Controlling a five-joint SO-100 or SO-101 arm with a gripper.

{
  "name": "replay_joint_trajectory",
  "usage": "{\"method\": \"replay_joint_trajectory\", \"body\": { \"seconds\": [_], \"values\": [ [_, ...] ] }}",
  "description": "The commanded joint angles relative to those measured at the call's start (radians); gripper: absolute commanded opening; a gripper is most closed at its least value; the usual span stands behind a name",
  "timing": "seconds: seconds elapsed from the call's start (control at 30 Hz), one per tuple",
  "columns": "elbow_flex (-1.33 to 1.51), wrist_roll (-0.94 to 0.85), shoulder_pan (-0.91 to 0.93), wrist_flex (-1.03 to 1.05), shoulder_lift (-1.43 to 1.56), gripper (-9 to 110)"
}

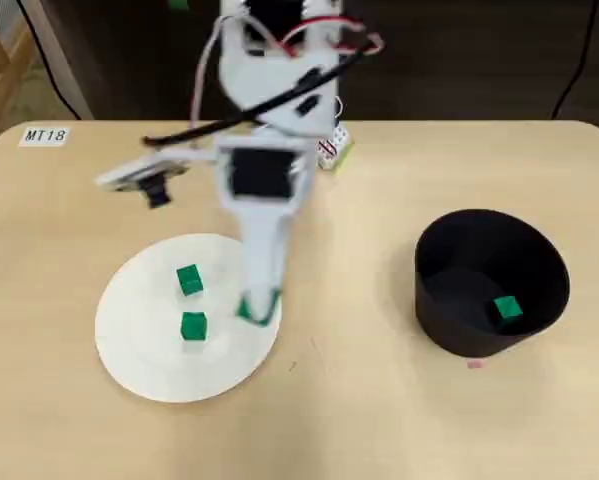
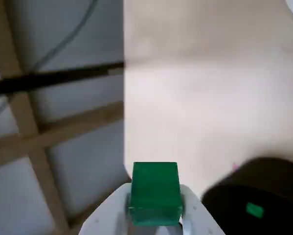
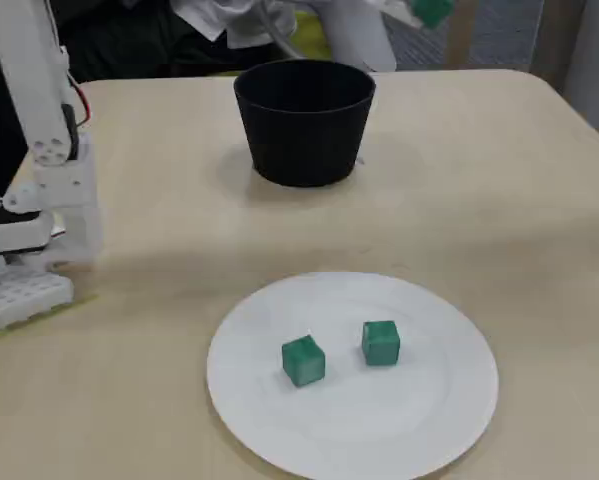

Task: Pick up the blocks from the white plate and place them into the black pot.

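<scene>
My gripper (image 2: 155, 218) is shut on a green block (image 2: 155, 188) and holds it high above the table. In the overhead view the gripper (image 1: 257, 308) shows over the right edge of the white plate (image 1: 139, 350). In the fixed view the held block (image 3: 435, 11) is at the top edge, above and right of the black pot (image 3: 304, 120). Two green blocks (image 1: 189, 280) (image 1: 193, 326) lie on the plate, also seen in the fixed view (image 3: 303, 360) (image 3: 380, 342). One green block (image 1: 507, 308) lies inside the pot (image 1: 449, 320).
The arm's white base (image 3: 39, 200) stands at the table's far edge in the overhead view, with cables around it. A label "MT18" (image 1: 45, 135) is stuck at the table's corner. The table edge and wooden frames below show in the wrist view (image 2: 123, 122).
</scene>
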Motion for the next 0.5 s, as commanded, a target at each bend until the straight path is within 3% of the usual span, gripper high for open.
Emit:
{"method": "replay_joint_trajectory", "body": {
  "seconds": [0.0,0.2,0.3,0.47],
  "values": [
    [0.028,0.006,-0.216,0.072,0.086,-2],
    [0.383,0.075,-0.448,-0.172,0.242,-2],
    [0.603,0.110,-0.480,-0.333,0.321,-2],
    [0.727,0.083,-0.477,-0.471,0.265,-2]
  ]
}}
